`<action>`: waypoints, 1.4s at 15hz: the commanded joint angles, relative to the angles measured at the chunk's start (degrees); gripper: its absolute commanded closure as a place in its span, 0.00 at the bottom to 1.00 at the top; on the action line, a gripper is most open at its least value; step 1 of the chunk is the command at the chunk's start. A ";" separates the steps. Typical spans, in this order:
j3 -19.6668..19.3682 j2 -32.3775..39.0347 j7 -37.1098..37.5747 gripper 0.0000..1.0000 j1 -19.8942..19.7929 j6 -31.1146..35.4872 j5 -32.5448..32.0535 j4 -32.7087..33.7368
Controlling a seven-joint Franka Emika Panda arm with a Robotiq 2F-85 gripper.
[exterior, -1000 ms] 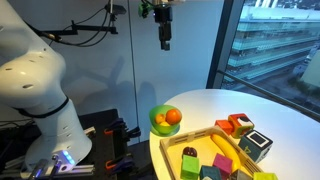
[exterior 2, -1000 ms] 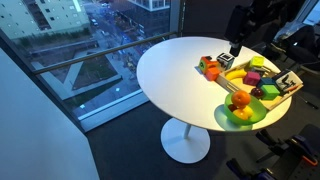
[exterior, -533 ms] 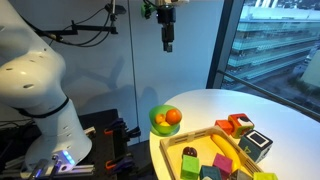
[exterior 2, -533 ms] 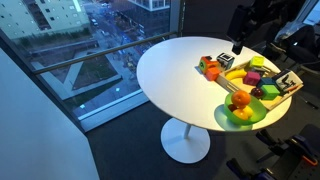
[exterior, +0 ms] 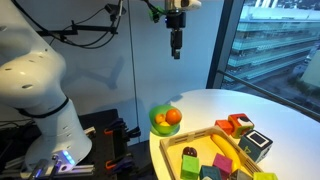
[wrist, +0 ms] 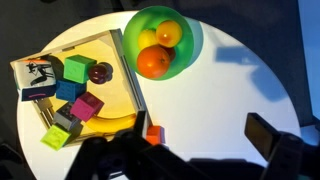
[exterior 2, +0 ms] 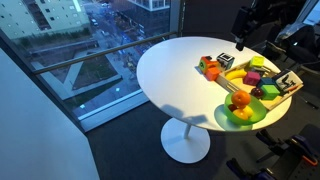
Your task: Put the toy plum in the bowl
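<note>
In the tray (wrist: 128,85), toy plum (wrist: 100,72), in bowl (wrist: 192,45), orange fruit (wrist: 152,62)

No legible text, label, brand, number or sign appears in any view. In the wrist view, the white-faced block (wrist: 35,75) carries a black printed marking, but it is too small and blurred to read. In an exterior view, the same block (exterior: 255,145) shows only a black-and-white pattern with no readable characters.
</note>
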 commanded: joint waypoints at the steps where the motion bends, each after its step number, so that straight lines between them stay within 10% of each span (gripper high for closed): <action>1: -2.87 0.51 -0.79 0.00 -1.04 2.96 1.22 -1.31; 21: -11.15 13.25 -26.29 0.00 -1.94 17.25 1.98 -3.24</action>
